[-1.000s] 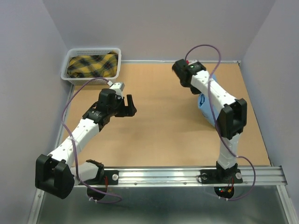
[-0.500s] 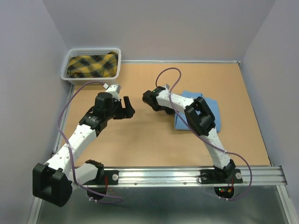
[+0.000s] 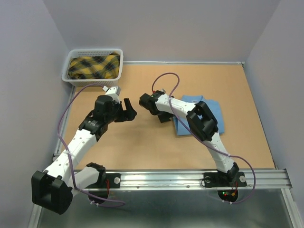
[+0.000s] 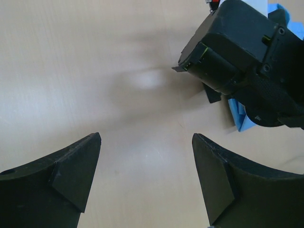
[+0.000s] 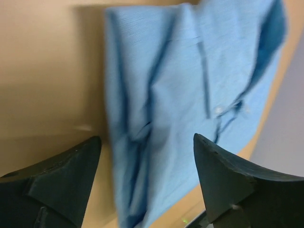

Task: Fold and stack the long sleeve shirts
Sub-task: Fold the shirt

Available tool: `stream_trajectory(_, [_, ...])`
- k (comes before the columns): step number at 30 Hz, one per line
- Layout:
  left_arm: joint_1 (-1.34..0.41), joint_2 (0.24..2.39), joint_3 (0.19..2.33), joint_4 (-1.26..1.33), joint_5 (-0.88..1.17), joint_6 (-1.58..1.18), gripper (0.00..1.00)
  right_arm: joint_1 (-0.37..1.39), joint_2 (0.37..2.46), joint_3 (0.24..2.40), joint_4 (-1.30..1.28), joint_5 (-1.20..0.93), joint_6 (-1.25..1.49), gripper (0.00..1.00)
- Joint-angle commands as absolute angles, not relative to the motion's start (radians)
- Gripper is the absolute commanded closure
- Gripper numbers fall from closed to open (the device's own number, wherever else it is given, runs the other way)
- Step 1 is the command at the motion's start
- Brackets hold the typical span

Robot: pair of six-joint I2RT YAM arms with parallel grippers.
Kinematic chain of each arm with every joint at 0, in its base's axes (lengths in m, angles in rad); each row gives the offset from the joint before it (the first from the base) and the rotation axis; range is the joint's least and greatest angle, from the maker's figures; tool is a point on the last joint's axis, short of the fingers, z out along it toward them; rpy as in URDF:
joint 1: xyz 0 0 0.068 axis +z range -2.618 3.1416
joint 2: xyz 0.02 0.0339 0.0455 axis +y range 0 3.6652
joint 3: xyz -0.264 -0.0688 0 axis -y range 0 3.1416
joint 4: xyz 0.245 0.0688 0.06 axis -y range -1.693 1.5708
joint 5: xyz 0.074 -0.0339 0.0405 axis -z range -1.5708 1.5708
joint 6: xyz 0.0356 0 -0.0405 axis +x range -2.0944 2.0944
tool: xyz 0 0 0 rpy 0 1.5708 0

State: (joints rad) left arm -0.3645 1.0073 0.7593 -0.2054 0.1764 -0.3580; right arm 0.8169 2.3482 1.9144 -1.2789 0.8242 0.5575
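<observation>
A single light blue shirt (image 3: pixel 216 110) lay folded into a rough rectangle on the right half of the desk (image 3: pixel 142 142), a flat tan board with a matte surface. From the right wrist view the shirt (image 5: pixel 190 95) was a fine woven cloth, softly creased, with a small pale button on its front.

The right hand (image 3: pixel 164 116) hovered at the shirt's left edge, its two black wedge-shaped fingers spread wide with nothing between them (image 5: pixel 147 142). The left hand (image 3: pixel 129 110) hung over bare board just to the left, near the right hand but apart from it, its own two fingers equally spread and empty (image 4: pixel 147 142).

In the far left corner stood one white plastic lattice basket (image 3: pixel 71 71), holding one yellow and black plaid cloth (image 3: pixel 95 66).
</observation>
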Motion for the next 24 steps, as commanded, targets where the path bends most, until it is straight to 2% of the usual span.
stream_trajectory(1, [-0.36, 0.959, 0.741, -0.172, 0.183, -0.388, 0.11, 0.867, 2.246, 1.953, -1.1, 0.626, 0.526, 0.13])
stream_trajectory(6, [-0.36, 0.931, 0.726, -0.146, 0.19, -0.439, 0.12, 0.867, 2.073, 1.976, -1.039, 0.532, 0.48, 0.11])
stream_trajectory(10, [-0.364, 0.971, 0.736, -0.117, 0.239, -0.486, 0.19, 0.827, 1.935, 1.924, -1.034, 0.526, 0.482, 0.13])
stream_trajectory(11, [-0.373, 0.998, 0.745, -0.089, 0.271, -0.501, 0.23, 0.772, 1.901, 1.886, -1.029, 0.508, 0.491, 0.13])
stream_trajectory(13, [-0.396, 1.037, 0.767, -0.065, 0.279, -0.531, 0.26, 0.701, 1.779, 1.803, -0.978, 0.494, 0.495, 0.14])
stream_trajectory(14, [-0.416, 1.089, 0.805, -0.051, 0.275, -0.547, 0.26, 0.602, 1.738, 1.699, -0.954, 0.444, 0.495, 0.15])
stream_trajectory(17, [-0.492, 1.225, 0.915, -0.04, 0.258, -0.566, 0.26, 0.389, 1.591, 1.574, -0.868, 0.289, 0.477, 0.16])
stream_trajectory(20, [-0.566, 1.334, 1.026, -0.019, 0.249, -0.583, 0.25, 0.257, 1.502, 1.461, -0.809, 0.232, 0.476, 0.16])
stream_trajectory(24, [-0.667, 1.555, 1.164, 0.038, 0.273, -0.62, 0.25, 0.037, 1.462, 1.315, -0.755, 0.128, 0.512, 0.16])
